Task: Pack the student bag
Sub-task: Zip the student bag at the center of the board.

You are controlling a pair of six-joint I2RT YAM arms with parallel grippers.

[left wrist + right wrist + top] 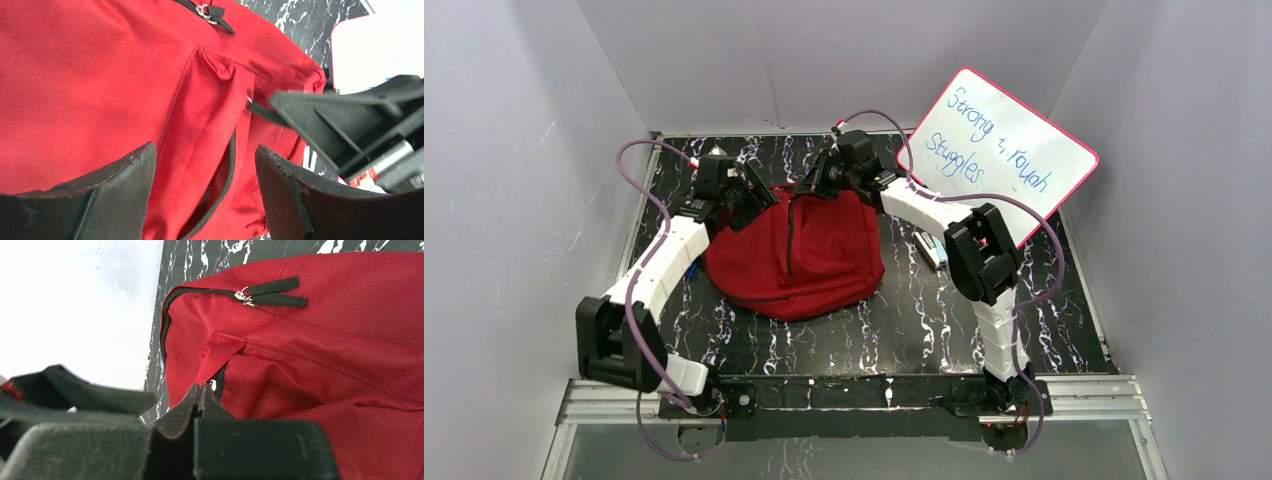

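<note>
The student bag [814, 260] is a soft red backpack lying on the black marbled table [904, 320], its dark zipper running down the middle. My left gripper [759, 208] hovers at its upper left edge. In the left wrist view it [205, 150] is open, with red fabric and a partly unzipped pocket opening [227, 170] between the fingers, held by neither. My right gripper [812, 185] is at the bag's top edge. It [202, 388] is shut on a black zipper pull [262, 112]. Two more black pulls [272, 292] lie together on the upper zipper.
A pink-framed whiteboard [1009, 150] with handwriting leans against the back right wall. A small silvery object [932, 250] lies on the table just right of the bag, beside my right arm. Grey walls close in the table on three sides.
</note>
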